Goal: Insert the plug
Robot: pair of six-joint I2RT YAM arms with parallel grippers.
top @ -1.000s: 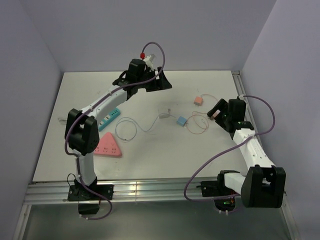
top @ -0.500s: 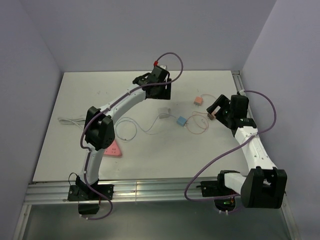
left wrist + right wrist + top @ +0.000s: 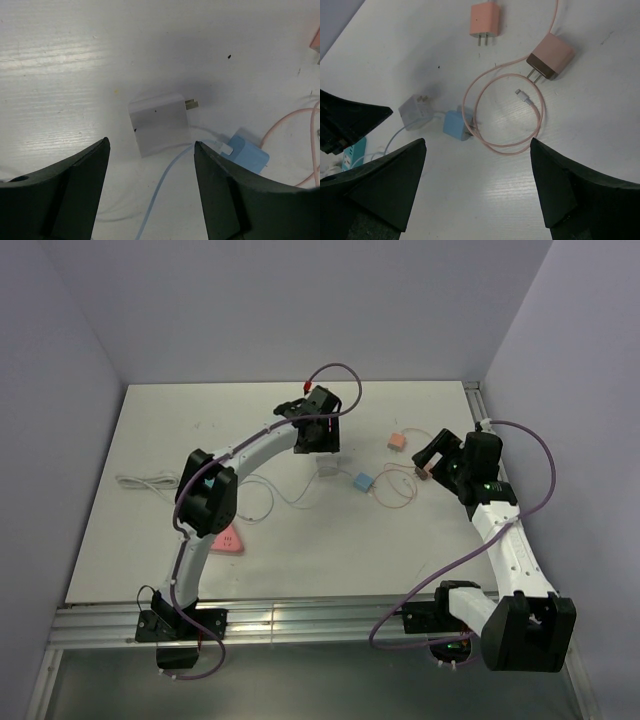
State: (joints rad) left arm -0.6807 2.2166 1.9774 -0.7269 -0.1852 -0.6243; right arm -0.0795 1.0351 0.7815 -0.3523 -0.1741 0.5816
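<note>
Left gripper (image 3: 151,145) is wide open and empty over the grey plug (image 3: 160,122), not touching it. Right gripper (image 3: 477,142) is wide open and empty above the pink cable (image 3: 538,112).

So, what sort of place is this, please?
Probably a robot test cell in a laboratory. Plain lilac walls box in a white table, the left arm and right arm are bolted to a metal rail at its near edge, and a white charger and blue charger lie there loose.
</note>
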